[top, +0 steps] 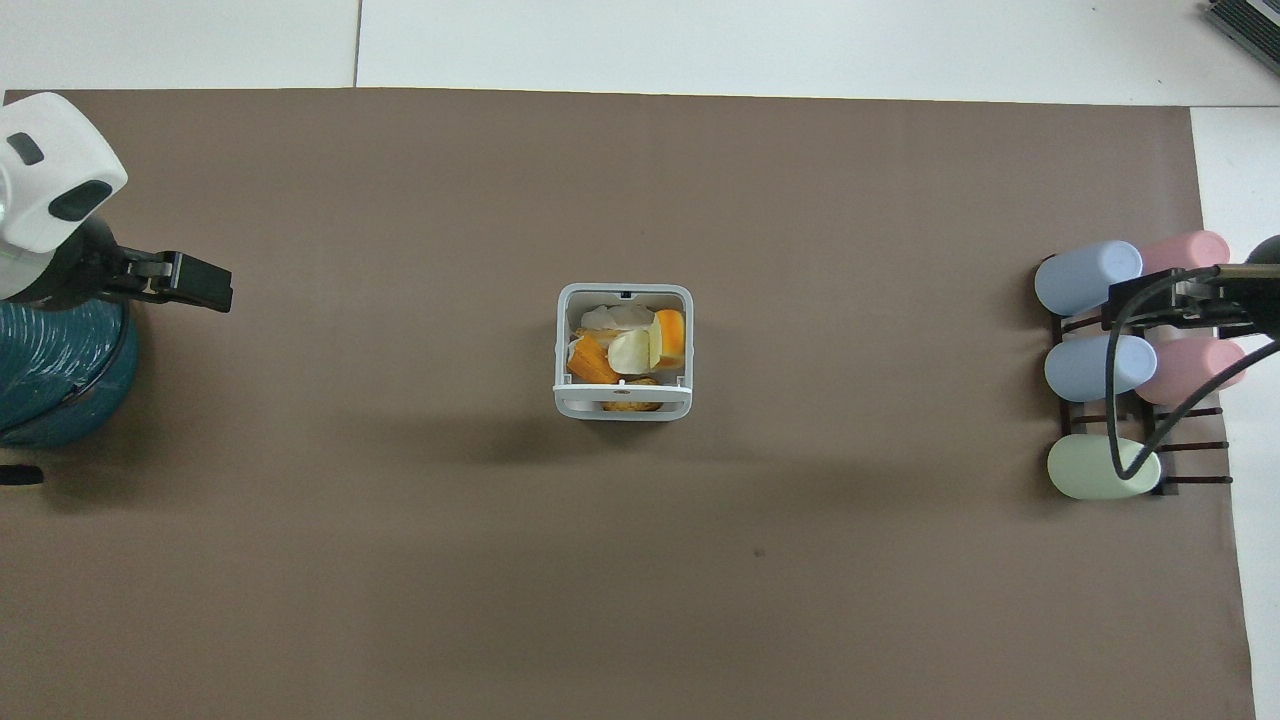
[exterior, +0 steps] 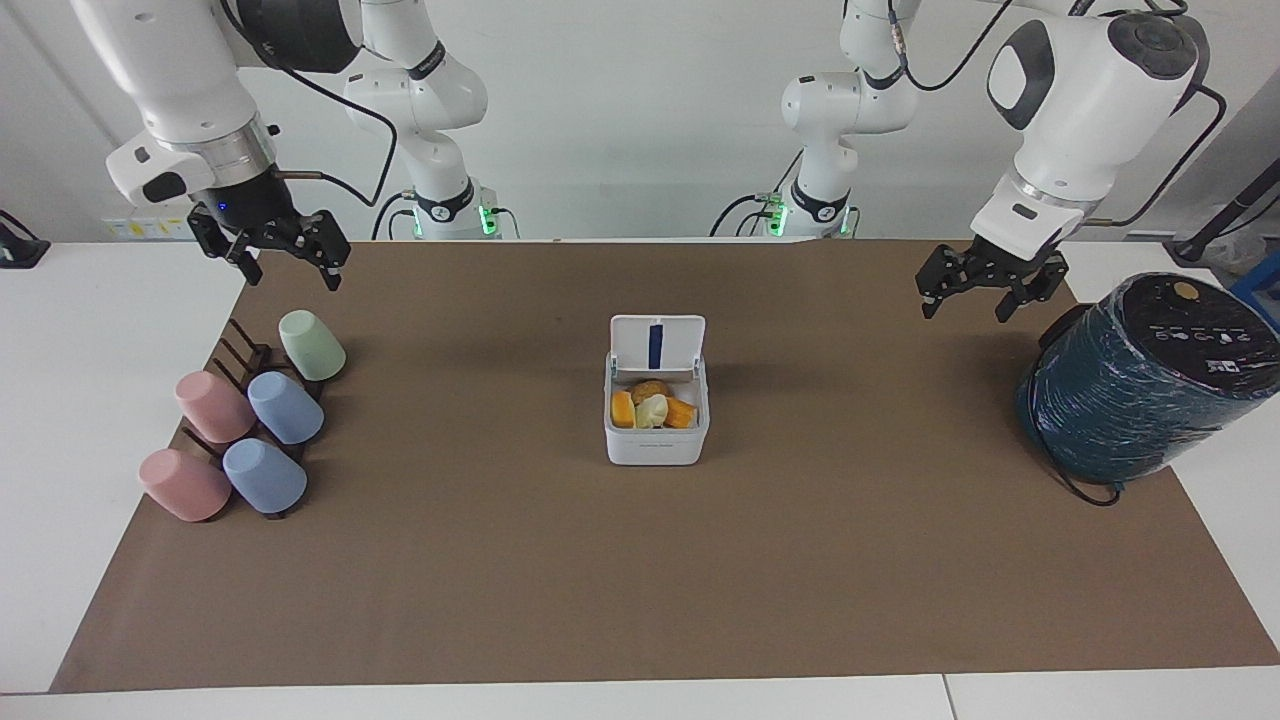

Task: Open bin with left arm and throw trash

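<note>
Over nearly the whole tabletop, edge to edge: brown mat [exterior: 500,580], probably laid to protect the surface. At the short edge of the left arm's end, half on the mat: big dark-teal wrapped cylinder [exterior: 1140,390], upright, not part of the job. At the short edge of the right arm's end: dark rack [exterior: 237,345] with five pastel cups [exterior: 285,408] upside down on its pegs, also only standing by. At the middle of the tabletop, well apart from every edge: the bin [exterior: 655,447], white and square, with lid [exterior: 657,345] standing up on the side nearer to the robots, so open from above for dropping. Up in the air over the mat, just beside the cylinder: left gripper [exterior: 965,305], fingers apart, holding nothing. Over the cup rack: right gripper [exterior: 290,275], fingers apart too, empty; seemingly both parked at the ends to keep the way to the bin free. Inside the bin, touching each other: the trash [exterior: 652,408], orange, yellow and cream lumps plus a brownish one nearer the lid. Judged from this: opening done, throwing done, no trash on the mat. Nothing between either gripper and the bin; only the cylinder close under the left arm, to be watched in a low swing.
</note>
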`<state>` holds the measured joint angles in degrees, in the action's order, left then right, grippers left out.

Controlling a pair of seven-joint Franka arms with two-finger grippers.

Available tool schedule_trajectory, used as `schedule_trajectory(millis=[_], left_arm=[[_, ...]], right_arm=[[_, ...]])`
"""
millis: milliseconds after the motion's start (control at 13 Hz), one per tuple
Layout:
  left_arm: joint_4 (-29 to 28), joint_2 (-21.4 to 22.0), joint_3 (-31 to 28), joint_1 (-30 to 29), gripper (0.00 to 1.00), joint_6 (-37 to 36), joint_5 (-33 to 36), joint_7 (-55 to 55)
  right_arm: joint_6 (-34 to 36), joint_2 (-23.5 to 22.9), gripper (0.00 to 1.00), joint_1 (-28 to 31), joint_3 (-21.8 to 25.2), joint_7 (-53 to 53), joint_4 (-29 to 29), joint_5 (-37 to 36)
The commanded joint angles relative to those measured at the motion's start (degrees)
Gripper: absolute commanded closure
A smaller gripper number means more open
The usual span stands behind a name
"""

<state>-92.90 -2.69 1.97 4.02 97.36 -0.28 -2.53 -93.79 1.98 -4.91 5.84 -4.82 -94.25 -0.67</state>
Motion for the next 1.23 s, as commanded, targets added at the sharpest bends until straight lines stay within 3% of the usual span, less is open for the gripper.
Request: schedule_trajectory(millis=[0,308,1154], left_arm=[[-2.02,1.81,0.14,-0.32,0.00,0.81,0.90,-0.81],[-2.02,1.81,0.14,-0.32,0.00,0.90,0.90,-0.20],[-2.02,1.81,-0.03,-0.41,0.00,0.55,0.81,1.91]], right_arm=[[4.04,1.45,0.00,-0.45,0.67,0.33,-0.59,2.68],[4.23,1.54,0.00,-0.54,0.23,0.86,-0.58,-0.38],[5.90,2.15,0.00,-0.45,-0.04,0.25,-0.76,0.67]])
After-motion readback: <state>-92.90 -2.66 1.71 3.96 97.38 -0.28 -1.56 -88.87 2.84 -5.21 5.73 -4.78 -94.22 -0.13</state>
